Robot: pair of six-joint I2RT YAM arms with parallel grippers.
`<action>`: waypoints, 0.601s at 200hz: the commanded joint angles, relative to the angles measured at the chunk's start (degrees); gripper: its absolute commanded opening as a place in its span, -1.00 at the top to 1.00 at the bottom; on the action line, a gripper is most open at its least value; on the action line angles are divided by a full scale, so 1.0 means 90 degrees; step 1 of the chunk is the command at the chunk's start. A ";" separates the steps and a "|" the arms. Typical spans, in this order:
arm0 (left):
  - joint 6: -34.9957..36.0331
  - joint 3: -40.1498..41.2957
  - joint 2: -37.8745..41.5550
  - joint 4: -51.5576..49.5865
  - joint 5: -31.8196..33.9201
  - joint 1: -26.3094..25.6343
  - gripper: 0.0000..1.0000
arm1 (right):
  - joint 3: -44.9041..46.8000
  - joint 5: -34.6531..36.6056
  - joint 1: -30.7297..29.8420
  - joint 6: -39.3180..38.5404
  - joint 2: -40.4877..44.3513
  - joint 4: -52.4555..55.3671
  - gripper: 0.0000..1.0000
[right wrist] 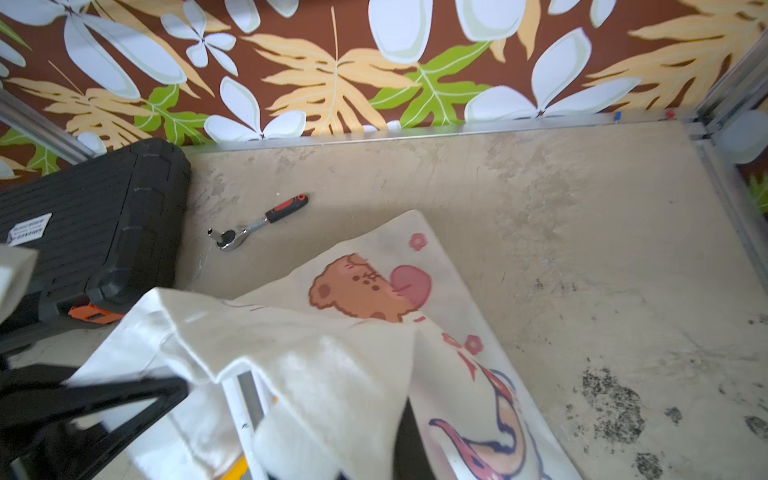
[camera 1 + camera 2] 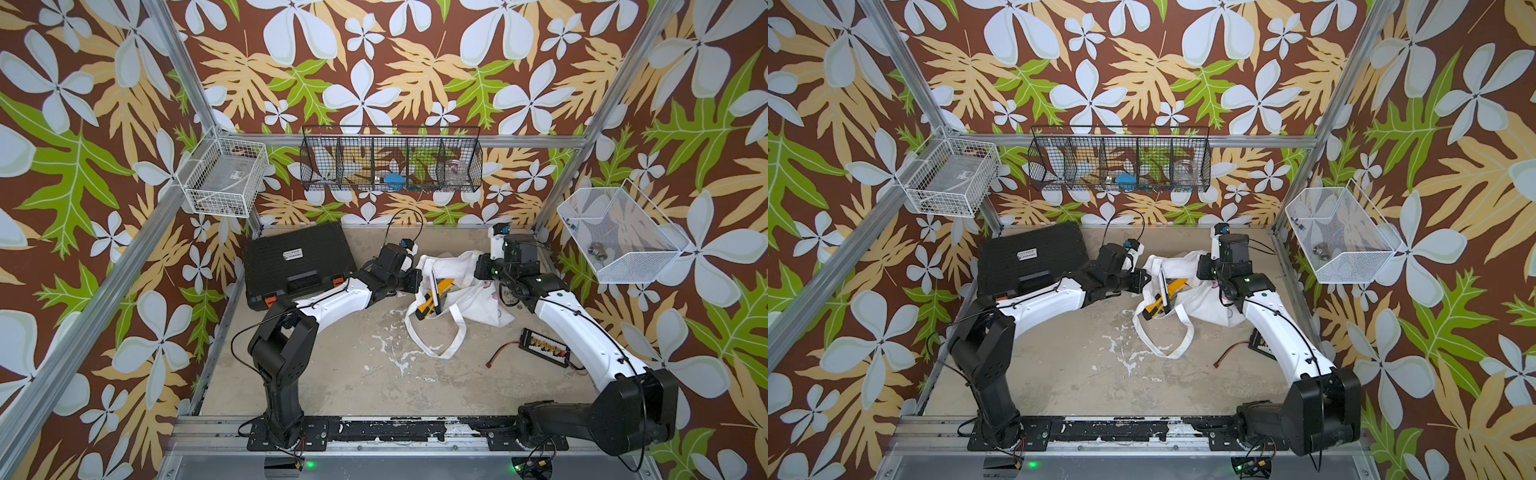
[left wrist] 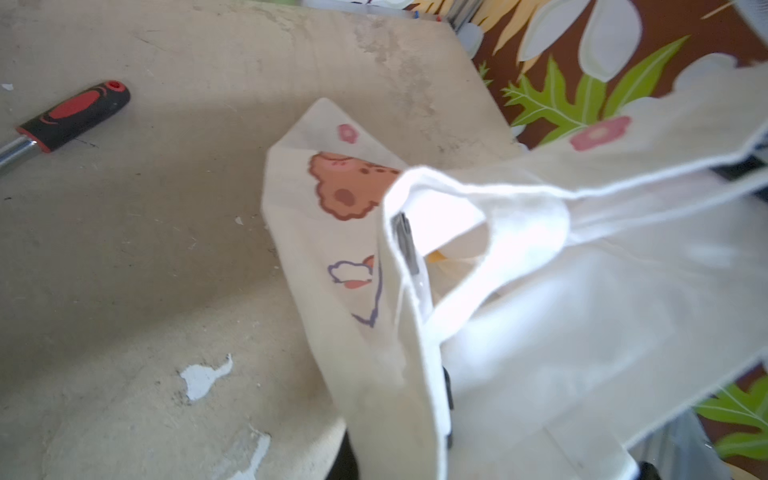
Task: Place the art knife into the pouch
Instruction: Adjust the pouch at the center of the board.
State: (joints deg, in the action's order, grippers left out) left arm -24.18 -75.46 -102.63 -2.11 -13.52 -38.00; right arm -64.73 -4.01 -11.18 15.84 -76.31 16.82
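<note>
The white cloth tote pouch with pink cartoon prints (image 2: pixel 469 303) is held up by its rim over the worn beige tabletop (image 2: pixel 353 374), its mouth pulled open between the two arms. The left gripper (image 2: pixel 415 280) is closed on one side of the pouch's rim and the right gripper (image 2: pixel 482 266) is closed on the opposite side, though cloth hides the fingers in both wrist views. The yellow and black art knife (image 2: pixel 428 299) sits in the open mouth. A black hard plastic tool case (image 2: pixel 299 262) and a red-handled ratchet wrench (image 1: pixel 257 222) lie nearby.
</note>
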 commanded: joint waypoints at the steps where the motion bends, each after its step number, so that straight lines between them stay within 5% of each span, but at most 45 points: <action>1: -0.0272 0.0054 0.0563 0.0049 -0.0606 -0.0062 1.00 | -0.0263 0.0378 0.0002 -0.0036 0.0095 0.0164 1.00; 120: -0.0310 -0.1650 0.2135 -0.1106 -0.0853 -0.0135 1.00 | -0.2283 0.0508 0.0002 -0.0239 -0.0052 0.1321 1.00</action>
State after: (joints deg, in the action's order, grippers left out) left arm -28.21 -88.16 -84.31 -11.07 -21.69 -39.16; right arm -82.52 -0.47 -11.25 14.70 -77.12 27.03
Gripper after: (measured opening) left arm 0.060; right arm 0.049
